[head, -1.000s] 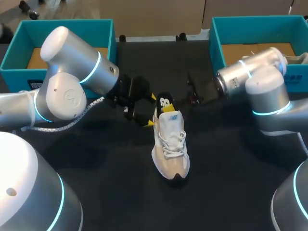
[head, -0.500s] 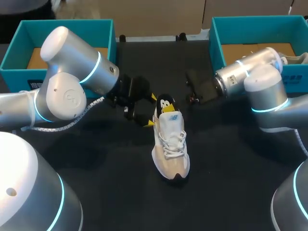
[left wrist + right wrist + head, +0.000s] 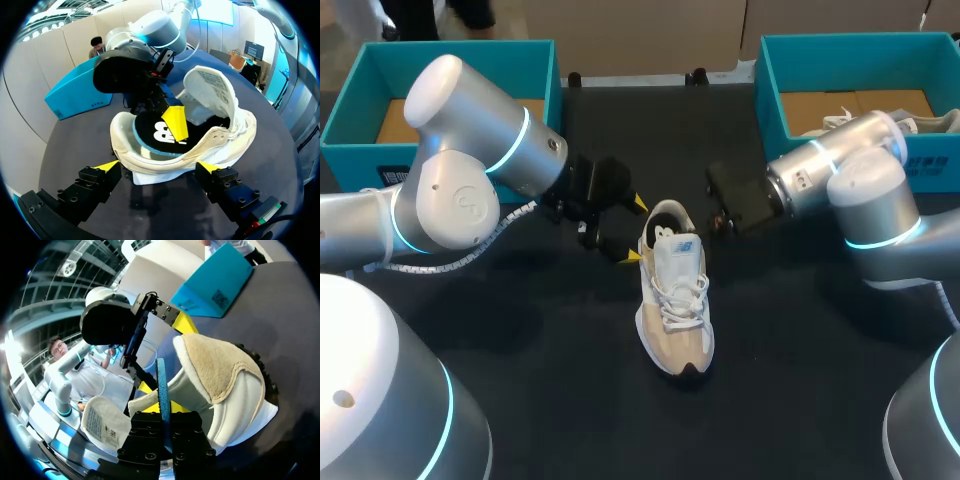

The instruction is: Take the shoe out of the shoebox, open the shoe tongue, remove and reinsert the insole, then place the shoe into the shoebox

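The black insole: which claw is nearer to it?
Right. The right claw pinches the insole where it lies in the heel of the shoe. The left claw grips that heel from outside, on both sides, clear of the insole.

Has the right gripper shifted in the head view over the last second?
Yes, slightly: the right gripper has drifted toward the near side of the table, farther from the teal shoebox behind it.
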You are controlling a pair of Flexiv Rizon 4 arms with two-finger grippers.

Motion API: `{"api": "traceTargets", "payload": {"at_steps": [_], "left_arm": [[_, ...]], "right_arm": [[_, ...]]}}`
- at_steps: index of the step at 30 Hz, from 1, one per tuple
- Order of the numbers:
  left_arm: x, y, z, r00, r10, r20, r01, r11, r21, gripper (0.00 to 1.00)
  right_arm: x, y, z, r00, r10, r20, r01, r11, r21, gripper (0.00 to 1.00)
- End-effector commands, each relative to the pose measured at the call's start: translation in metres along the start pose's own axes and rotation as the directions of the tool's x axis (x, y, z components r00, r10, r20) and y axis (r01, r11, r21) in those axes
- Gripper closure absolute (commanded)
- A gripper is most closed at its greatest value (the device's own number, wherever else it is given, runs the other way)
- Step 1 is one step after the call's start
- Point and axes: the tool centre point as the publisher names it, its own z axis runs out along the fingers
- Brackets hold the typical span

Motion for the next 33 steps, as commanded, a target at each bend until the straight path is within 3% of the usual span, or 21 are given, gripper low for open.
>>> {"api": "traceTargets", "payload": {"at_steps": [1, 4, 5, 6, 8, 17, 26, 29, 31, 33], "left_arm": [[0.000, -0.001, 0.001, 1.000, 0.000, 0.001, 0.000, 1.000, -0.004, 0.00], [0.000, -0.001, 0.001, 1.000, 0.000, 0.001, 0.000, 1.000, -0.004, 0.00], [0.000, -0.001, 0.001, 1.000, 0.000, 0.001, 0.000, 1.000, -0.004, 0.00], [0.000, -0.001, 0.001, 1.000, 0.000, 0.001, 0.000, 1.000, -0.004, 0.00], [0.000, -0.001, 0.001, 1.000, 0.000, 0.001, 0.000, 1.000, -0.004, 0.00], [0.000, -0.001, 0.001, 1.000, 0.000, 0.001, 0.000, 1.000, -0.004, 0.00], [0.000, -0.001, 0.001, 1.000, 0.000, 0.001, 0.000, 1.000, -0.004, 0.00], [0.000, -0.001, 0.001, 1.000, 0.000, 0.001, 0.000, 1.000, -0.004, 0.00], [0.000, -0.001, 0.001, 1.000, 0.000, 0.001, 0.000, 1.000, -0.004, 0.00], [0.000, -0.001, 0.001, 1.000, 0.000, 0.001, 0.000, 1.000, -0.004, 0.00]], "right_arm": [[0.000, -0.006, 0.003, 1.000, 0.009, 0.011, -0.009, 1.000, 0.013, 1.00], [0.003, -0.004, 0.001, 1.000, 0.002, 0.020, -0.002, 1.000, 0.019, 1.00], [0.005, -0.001, 0.000, 1.000, -0.005, 0.026, 0.004, 1.000, 0.020, 0.95], [0.008, 0.002, -0.002, 0.999, -0.018, 0.036, 0.017, 1.000, 0.017, 0.80], [0.010, 0.007, -0.004, 0.998, -0.033, 0.048, 0.032, 0.999, 0.015, 0.68], [0.012, 0.024, -0.011, 0.994, -0.072, 0.081, 0.070, 0.997, 0.026, 0.60], [0.007, 0.034, -0.011, 0.991, -0.092, 0.097, 0.089, 0.995, 0.036, 0.64], [0.006, 0.036, -0.011, 0.990, -0.095, 0.104, 0.092, 0.995, 0.037, 0.80], [0.003, 0.034, -0.010, 0.988, -0.098, 0.123, 0.094, 0.995, 0.041, 1.00], [0.000, 0.030, -0.008, 0.987, -0.093, 0.131, 0.088, 0.995, 0.045, 1.00]]}}
